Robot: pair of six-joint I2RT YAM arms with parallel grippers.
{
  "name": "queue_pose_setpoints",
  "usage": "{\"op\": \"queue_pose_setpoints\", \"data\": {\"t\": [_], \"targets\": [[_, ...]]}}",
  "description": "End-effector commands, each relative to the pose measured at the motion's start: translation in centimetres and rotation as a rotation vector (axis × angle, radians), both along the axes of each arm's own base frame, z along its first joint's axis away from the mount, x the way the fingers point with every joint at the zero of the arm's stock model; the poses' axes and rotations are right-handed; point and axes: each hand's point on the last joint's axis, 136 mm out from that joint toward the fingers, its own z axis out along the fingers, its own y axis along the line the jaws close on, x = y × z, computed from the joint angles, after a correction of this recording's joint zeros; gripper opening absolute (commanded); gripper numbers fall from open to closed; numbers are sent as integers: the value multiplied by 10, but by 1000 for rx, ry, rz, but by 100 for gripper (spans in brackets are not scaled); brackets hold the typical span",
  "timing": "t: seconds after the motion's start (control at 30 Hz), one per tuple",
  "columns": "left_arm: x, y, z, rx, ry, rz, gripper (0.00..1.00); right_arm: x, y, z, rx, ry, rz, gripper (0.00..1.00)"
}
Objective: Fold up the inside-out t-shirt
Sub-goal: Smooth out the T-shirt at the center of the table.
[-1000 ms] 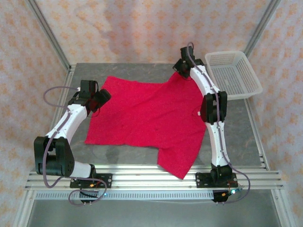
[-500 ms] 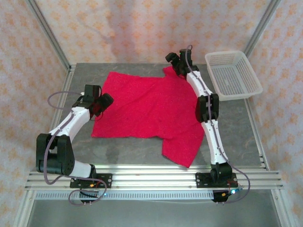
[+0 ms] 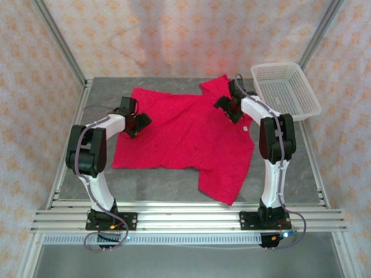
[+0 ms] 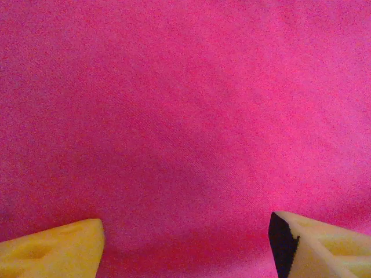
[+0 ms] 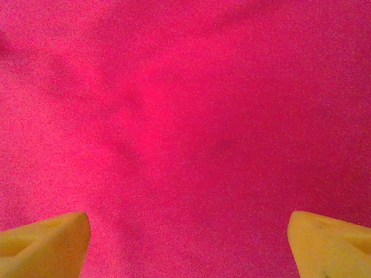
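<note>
The inside-out t-shirt (image 3: 179, 136) lies spread out on the grey table, bright red, with a small white tag (image 3: 246, 128) near its right edge. One sleeve points toward the far right, the other hangs toward the near edge. My left gripper (image 3: 139, 124) hovers over the shirt's left part, open; the left wrist view has red cloth (image 4: 185, 116) between its spread yellow fingertips (image 4: 52, 249). My right gripper (image 3: 226, 108) is over the upper right part, open, and red fabric (image 5: 185, 116) lies under its wide-set fingertips (image 5: 46, 240).
A white mesh basket (image 3: 285, 90) stands at the far right corner of the table. Bare grey table (image 3: 156, 182) shows in front of the shirt and along both sides. Metal frame posts rise at the far corners.
My right gripper has opened, let go of the far right sleeve and drawn back over the shirt. The left arm has folded up and its gripper moved right onto the cloth.
</note>
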Motion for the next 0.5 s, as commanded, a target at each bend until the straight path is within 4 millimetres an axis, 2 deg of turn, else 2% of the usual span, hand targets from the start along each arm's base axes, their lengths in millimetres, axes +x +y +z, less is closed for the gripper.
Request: {"op": "queue_pose_setpoints", "data": {"t": [0.0, 0.13, 0.2, 0.3, 0.33, 0.37, 0.47], "targets": [[9, 41, -13, 64, 26, 59, 76, 1, -36, -47, -85, 72, -44, 88], [2, 73, -27, 55, 63, 130, 76, 8, -49, -63, -122, 140, -30, 89], [-3, 82, -26, 66, 62, 158, 76, 15, -50, -55, -130, 132, -16, 89], [-7, 73, -15, 53, 35, 151, 76, 23, -36, -20, -101, 72, 27, 89], [-6, 70, 7, 60, -13, 146, 76, 23, -30, -4, -100, 48, 50, 90], [-8, 64, 19, 73, -35, 130, 77, 20, -22, 15, -102, 25, 78, 90], [-22, 44, 56, 129, -90, 70, 77, -8, 2, 57, -106, -23, 146, 91]]}}
